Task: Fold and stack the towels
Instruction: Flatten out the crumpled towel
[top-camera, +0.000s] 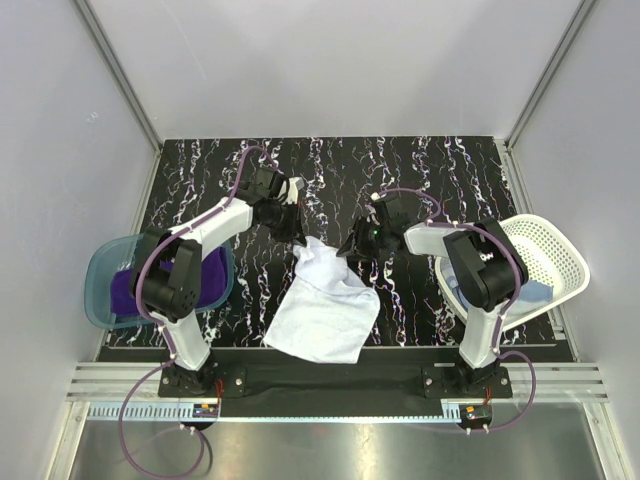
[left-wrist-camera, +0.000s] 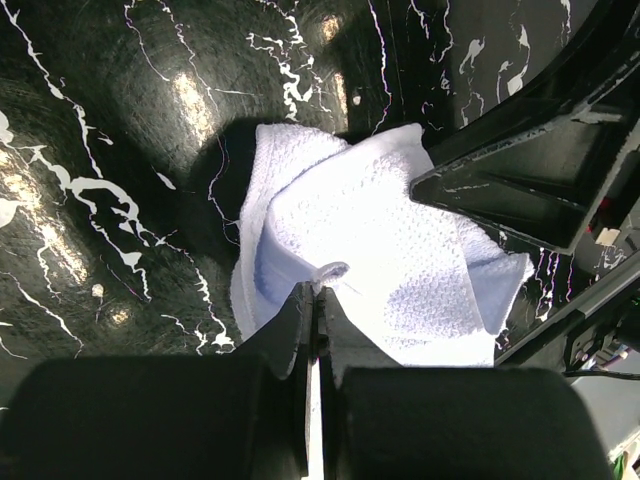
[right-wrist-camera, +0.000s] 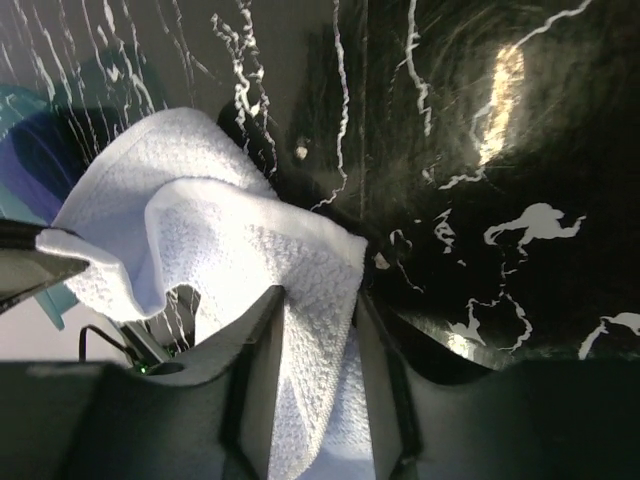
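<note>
Right gripper (right-wrist-camera: 315, 400): two dark fingers (right-wrist-camera: 255, 390) at the bottom edge, clamped on a fold of cloth.
White towel (right-wrist-camera: 200, 220): waffle-textured, rumpled, one fold running down between the fingers.
Table (right-wrist-camera: 500, 250): black, white-veined, glossy.
Teal tub (right-wrist-camera: 20, 110): upper left, blurred; purple towel (right-wrist-camera: 40, 160) inside.

From the white towel (top-camera: 325, 315), bare table (top-camera: 420, 165) lies open toward 12 o'clock; the tub (top-camera: 97, 285) blocks 9, the basket (top-camera: 562, 258) blocks 3.

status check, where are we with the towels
Left gripper shut on white towel, right gripper shut on it too. Far edge lifted, near half on table. Purple towel in tub. Nothing blocking.
</note>
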